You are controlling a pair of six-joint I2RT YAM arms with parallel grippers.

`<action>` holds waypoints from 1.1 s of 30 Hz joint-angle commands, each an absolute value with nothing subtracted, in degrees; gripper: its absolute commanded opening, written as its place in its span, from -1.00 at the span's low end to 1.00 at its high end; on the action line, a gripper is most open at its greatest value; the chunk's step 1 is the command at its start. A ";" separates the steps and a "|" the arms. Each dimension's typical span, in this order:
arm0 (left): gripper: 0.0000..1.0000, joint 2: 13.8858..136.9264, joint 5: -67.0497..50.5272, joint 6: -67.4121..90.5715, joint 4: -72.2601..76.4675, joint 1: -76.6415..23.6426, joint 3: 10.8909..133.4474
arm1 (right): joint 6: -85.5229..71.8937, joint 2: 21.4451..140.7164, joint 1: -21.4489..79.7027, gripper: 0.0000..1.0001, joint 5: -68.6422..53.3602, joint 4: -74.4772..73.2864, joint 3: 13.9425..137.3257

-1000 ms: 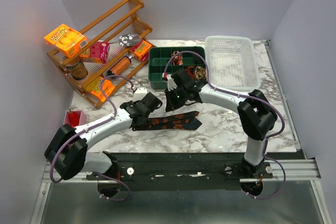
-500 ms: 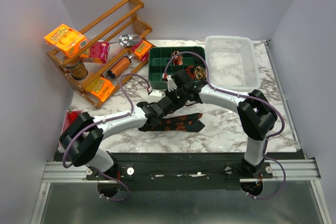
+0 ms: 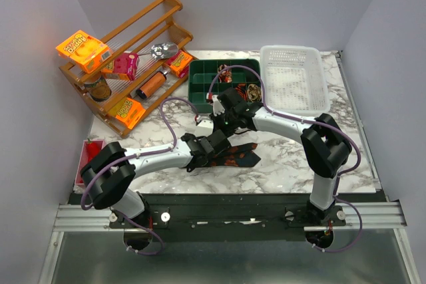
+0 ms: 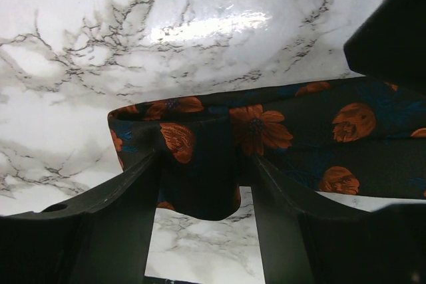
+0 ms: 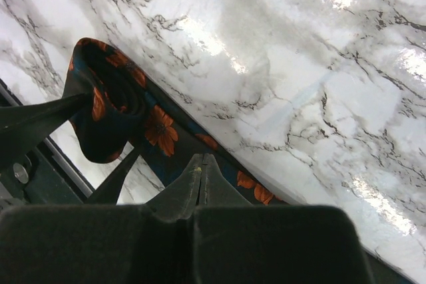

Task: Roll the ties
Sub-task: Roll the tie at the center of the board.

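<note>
Left pincer [image 4: 205,159] low astride tie [image 4: 286,134]

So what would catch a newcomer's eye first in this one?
The dark tie with orange flowers lies in the middle of the marble table, and both arms meet over it. The left hand has its fingers apart astride the folded end, and the right hand is shut just above the fabric. At the far left, bright orange packets sit on a wooden rack.
</note>
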State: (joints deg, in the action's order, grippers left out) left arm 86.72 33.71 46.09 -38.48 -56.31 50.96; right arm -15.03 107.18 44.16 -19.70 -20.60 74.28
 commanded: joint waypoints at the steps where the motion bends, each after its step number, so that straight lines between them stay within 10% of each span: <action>1: 0.31 87.01 31.12 47.64 -32.09 -57.48 49.75 | -14.59 107.75 44.38 -0.95 -18.90 -20.83 73.56; 14: 0.71 73.59 27.78 46.76 -30.06 -55.20 46.59 | -14.15 104.50 45.17 -0.95 -21.18 -21.53 74.00; 33: 0.79 53.18 -3.51 46.05 -18.03 -23.39 27.34 | -14.42 110.56 52.03 -0.95 -23.47 -22.94 80.25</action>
State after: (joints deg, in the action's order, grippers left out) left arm 54.94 7.81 45.54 -24.45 -27.33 30.11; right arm -14.96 107.39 51.46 -22.09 -21.82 79.61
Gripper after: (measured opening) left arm 0.892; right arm 0.025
